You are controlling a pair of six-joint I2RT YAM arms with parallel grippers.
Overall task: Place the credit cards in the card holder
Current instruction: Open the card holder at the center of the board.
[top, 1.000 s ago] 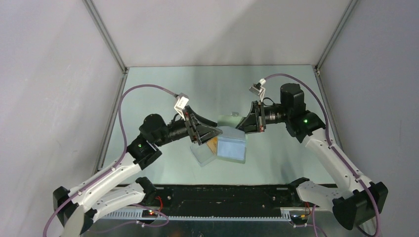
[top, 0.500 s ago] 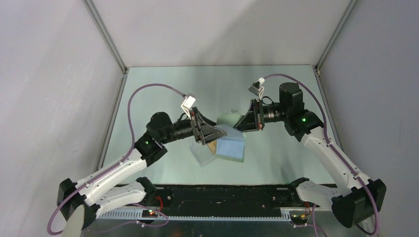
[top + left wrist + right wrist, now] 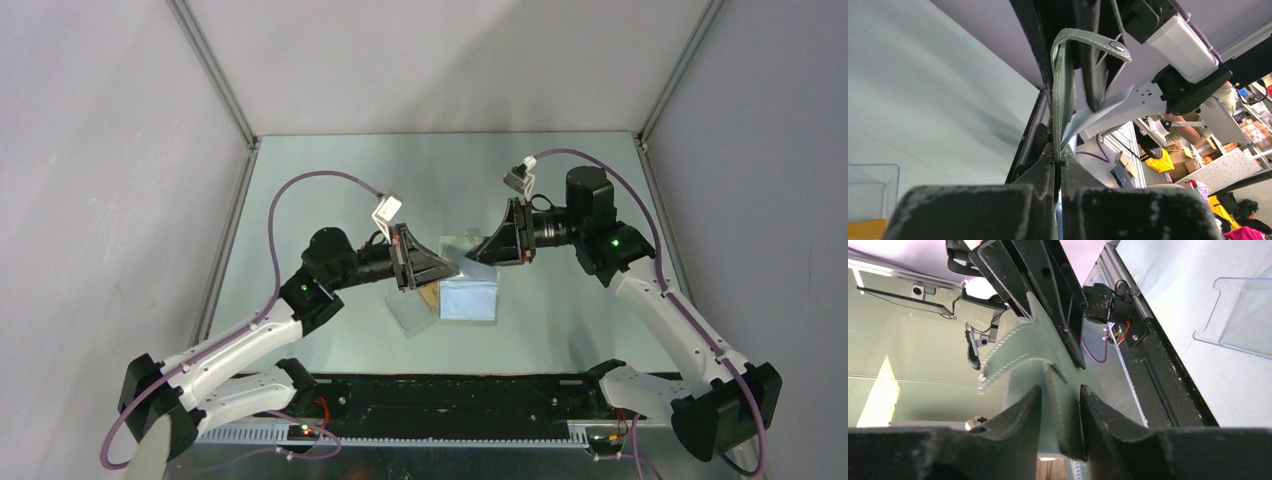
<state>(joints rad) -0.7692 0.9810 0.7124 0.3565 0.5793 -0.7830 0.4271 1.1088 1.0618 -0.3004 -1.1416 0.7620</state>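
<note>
Showing pale green table [image 3: 330,190] | grey walls [image 3: 440,60] | card holder [image 3: 470,300] gripped

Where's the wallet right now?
In the top view it is mid-table: the wallet is pinched by the left gripper, with the right gripper open around its edge, beside the clear box.

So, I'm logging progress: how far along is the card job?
Done: the card holder is opened, light blue inside showing. In hand: the left gripper pinches it and the right gripper is letting go. Left: the credit cards sit by the clear box, none visibly inserted.
</note>
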